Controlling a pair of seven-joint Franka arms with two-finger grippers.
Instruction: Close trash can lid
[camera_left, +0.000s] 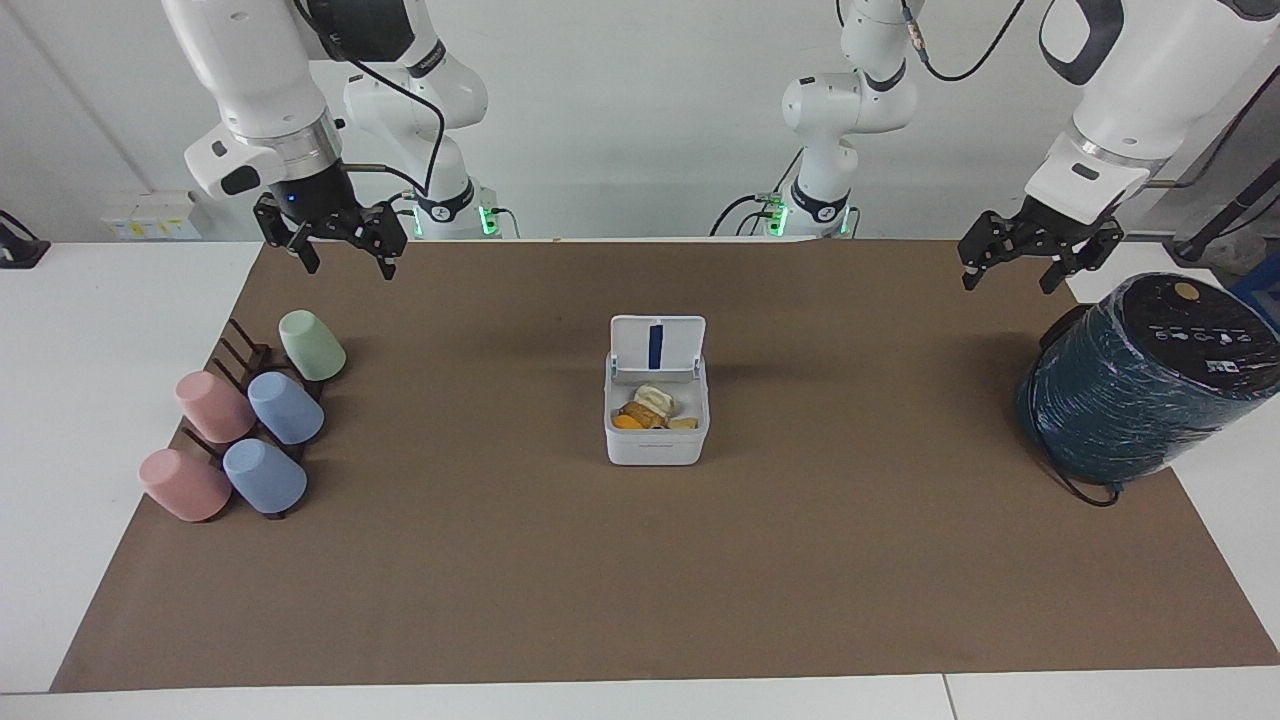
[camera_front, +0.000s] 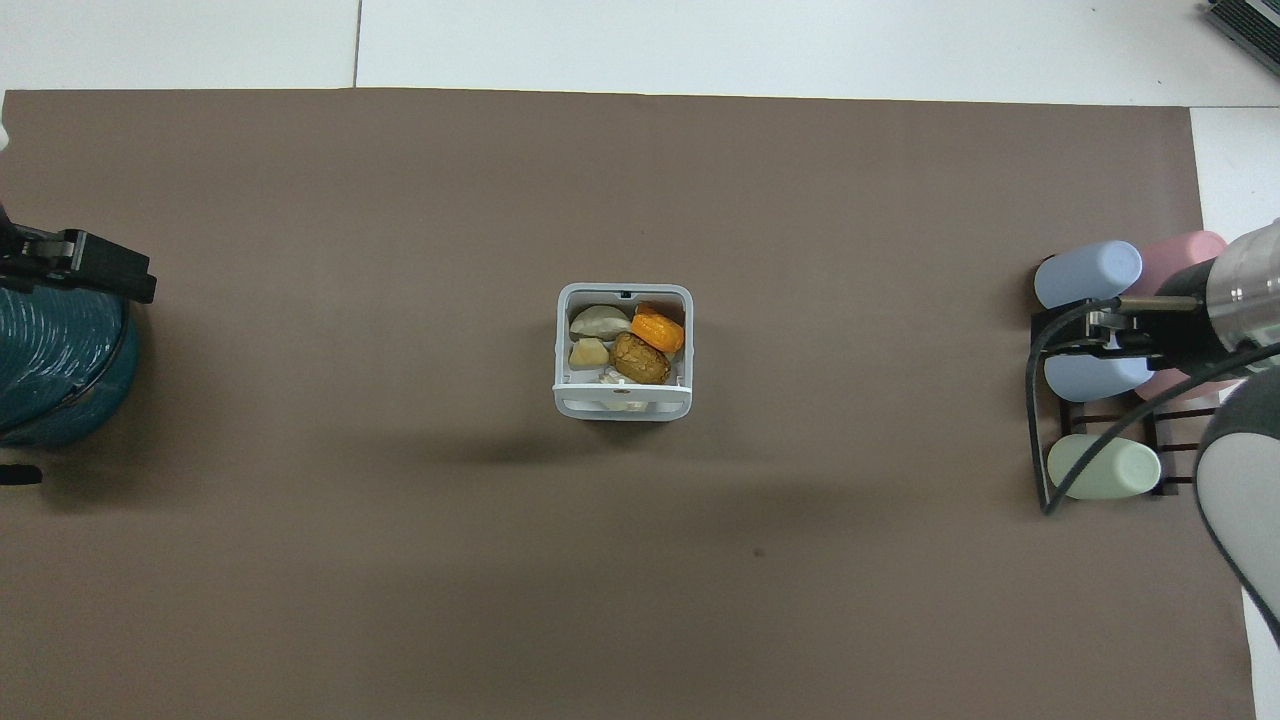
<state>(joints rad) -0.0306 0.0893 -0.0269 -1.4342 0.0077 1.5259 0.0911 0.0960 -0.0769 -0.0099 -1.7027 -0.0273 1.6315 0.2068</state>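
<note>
The trash can (camera_left: 655, 448) is a small white square box in the middle of the brown mat. It also shows in the overhead view (camera_front: 562, 340). Its lid (camera_left: 657, 345) stands upright and open on the side nearer the robots, with the blue strip of its inner face showing. In the overhead view the lid (camera_front: 622, 402) appears edge-on. Orange, brown and beige scraps lie inside. My right gripper (camera_left: 345, 252) hangs open and empty over the mat near the cup rack. My left gripper (camera_left: 1010, 268) hangs open and empty by the teal cylinder. Both are well away from the trash can.
A large dark teal wrapped cylinder (camera_left: 1130, 395) with a black top leans at the left arm's end of the table (camera_front: 50, 360). A dark rack with several pastel cups (camera_left: 250, 420) lies at the right arm's end (camera_front: 1100, 370).
</note>
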